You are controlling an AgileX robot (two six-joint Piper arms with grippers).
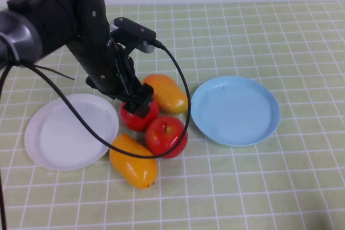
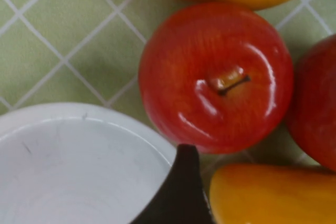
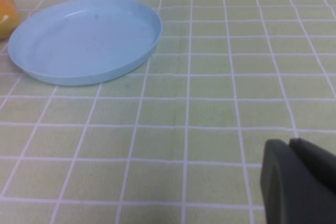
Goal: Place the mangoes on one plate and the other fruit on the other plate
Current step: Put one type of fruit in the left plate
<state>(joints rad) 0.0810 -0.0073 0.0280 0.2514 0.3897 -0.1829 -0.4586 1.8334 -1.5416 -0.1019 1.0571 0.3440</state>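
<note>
Green-checked cloth covers the surface where the left gripper (image 1: pixel 141 105) hovers over the apple (image 1: pixel 135 118) just right of the white plate (image 1: pixel 59 133), finger state unclear, seemingly about to grasp it; the right gripper (image 3: pixel 299 182) waits apart.

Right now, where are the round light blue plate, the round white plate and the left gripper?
Round light blue plate (image 1: pixel 235 112): high view, bare centre.
Round white plate (image 1: pixel 70 133): high view, bare centre.
Left gripper (image 1: pixel 139 102): high view, tip over an apple.
</note>
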